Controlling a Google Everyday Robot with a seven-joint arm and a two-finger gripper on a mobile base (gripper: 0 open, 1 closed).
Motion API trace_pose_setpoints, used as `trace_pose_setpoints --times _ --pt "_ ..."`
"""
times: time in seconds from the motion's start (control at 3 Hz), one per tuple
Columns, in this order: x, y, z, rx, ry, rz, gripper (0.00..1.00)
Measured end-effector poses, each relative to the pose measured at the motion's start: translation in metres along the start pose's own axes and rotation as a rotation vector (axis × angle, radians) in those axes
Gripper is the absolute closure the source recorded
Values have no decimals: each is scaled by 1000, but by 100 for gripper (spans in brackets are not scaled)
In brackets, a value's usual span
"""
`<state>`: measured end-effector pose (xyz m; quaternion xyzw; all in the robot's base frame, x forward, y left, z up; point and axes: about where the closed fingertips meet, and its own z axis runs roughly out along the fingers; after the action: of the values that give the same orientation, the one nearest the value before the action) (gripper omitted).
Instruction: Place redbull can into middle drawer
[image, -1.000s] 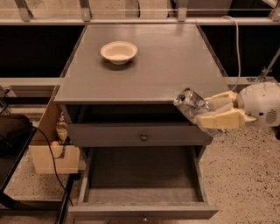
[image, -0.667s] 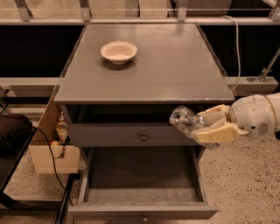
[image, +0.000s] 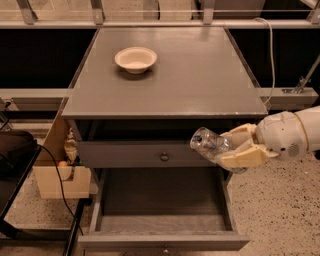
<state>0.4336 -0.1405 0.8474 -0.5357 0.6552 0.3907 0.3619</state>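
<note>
A grey wooden cabinet (image: 200, 85) fills the middle of the camera view, and the middle drawer (image: 160, 197) is seen pulled fully out at its 6 o'clock edge, its dark floor bare and open from above. Over it the upper drawer (image: 125, 154) is shut, with a round metal knob (image: 164, 157) at its centre. From the 3 o'clock side of the view the white arm is brought in, and the gripper (image: 226, 148) is held in front of the right end of the upper drawer's face, just below the cabinet top's front edge. A cream-white bowl (image: 135, 59) is left on the top towards 11 o'clock, well apart from the gripper. The redbull can (image: 210, 144) is pinched between the two cream fingers (image: 245, 157), one above and one below it, and is carried clear of every surface. Its long axis is tilted, from about 10 to 4 o'clock, the free end pointed above the knob and a little raised. From the can, the open floor of the middle drawer lies at about 7 o'clock, so a move down and to the left is judged to be called for before the can is let go; how far the can sits over the right wall cannot be told
</note>
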Motion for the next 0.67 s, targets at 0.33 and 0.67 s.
trace_pose_setpoints --times 0.33,0.67 --pt "16 -2 14 -39 39 -44 100" --pt "35 -3 26 -58 92 -104 100"
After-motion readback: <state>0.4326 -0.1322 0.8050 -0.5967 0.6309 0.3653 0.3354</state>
